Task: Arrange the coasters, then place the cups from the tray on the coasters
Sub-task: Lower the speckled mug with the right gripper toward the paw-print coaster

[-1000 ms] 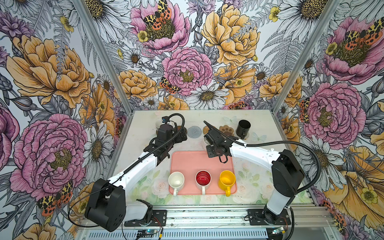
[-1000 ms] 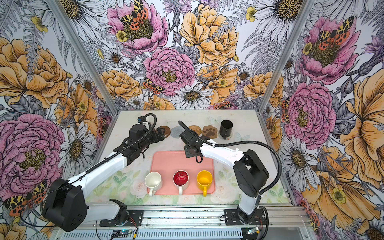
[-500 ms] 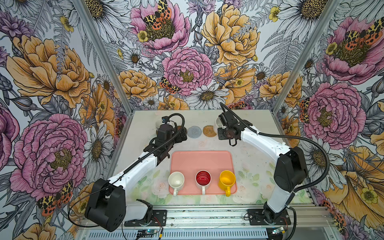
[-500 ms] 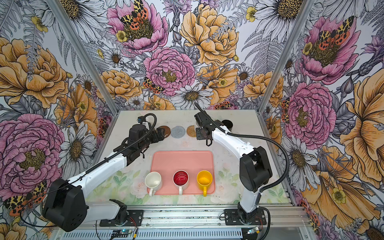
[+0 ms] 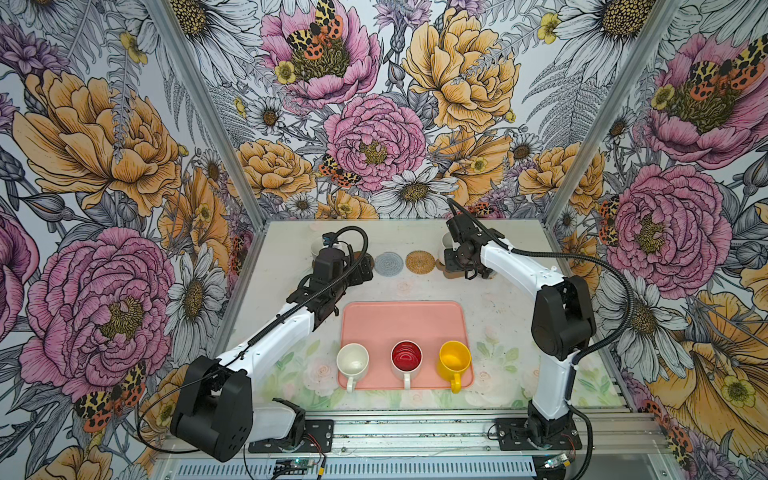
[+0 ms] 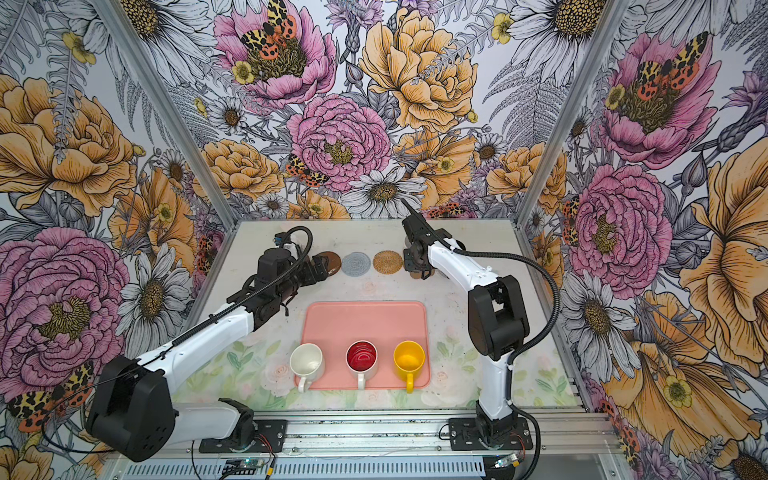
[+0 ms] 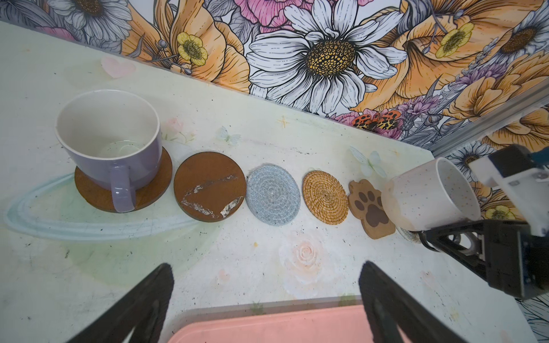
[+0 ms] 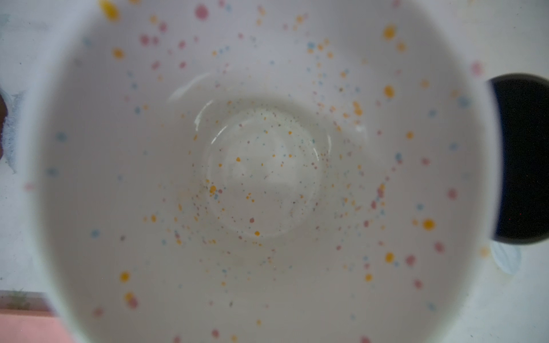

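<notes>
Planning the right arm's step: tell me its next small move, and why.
Probably lower the speckled mug onto the paw coaster. The right gripper holds it about upright, seemingly just above that bare coaster; the lavender mug already sits upright on a brown coaster.

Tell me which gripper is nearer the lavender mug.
Left. The left gripper hovers near the lavender mug; the right gripper holds the speckled mug at the coaster row's opposite end.
</notes>
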`<state>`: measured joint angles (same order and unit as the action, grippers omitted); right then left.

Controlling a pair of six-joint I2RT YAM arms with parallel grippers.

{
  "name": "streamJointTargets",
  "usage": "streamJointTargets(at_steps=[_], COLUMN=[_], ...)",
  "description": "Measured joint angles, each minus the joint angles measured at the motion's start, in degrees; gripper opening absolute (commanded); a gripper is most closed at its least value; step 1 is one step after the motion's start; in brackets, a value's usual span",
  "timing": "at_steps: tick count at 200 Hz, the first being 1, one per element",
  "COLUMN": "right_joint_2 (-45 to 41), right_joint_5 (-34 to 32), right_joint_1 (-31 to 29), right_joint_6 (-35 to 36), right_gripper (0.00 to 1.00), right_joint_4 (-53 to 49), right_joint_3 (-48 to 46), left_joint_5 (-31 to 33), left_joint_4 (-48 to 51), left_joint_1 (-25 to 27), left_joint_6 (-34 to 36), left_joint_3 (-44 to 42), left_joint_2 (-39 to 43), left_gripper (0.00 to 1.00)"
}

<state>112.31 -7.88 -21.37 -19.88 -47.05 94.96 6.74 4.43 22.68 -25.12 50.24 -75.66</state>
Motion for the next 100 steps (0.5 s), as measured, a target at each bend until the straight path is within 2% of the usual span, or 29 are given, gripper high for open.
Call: streamJointTargets(at_steps=[100], right_joint_2=[5.3], right_joint_5=[0.2], right_joint_1=[1.6], right_joint_6=[0.6], right_gripper=[0.0], right_joint_4=[-0.9], right_joint_3=[3.2], left_joint_5=[0.0], left_joint_4=[0.0], left_joint_1=[0.0], left_joint_6=[0.0], left_joint_3=[0.0], left_joint_2=[-0.3], left_gripper=[0.99])
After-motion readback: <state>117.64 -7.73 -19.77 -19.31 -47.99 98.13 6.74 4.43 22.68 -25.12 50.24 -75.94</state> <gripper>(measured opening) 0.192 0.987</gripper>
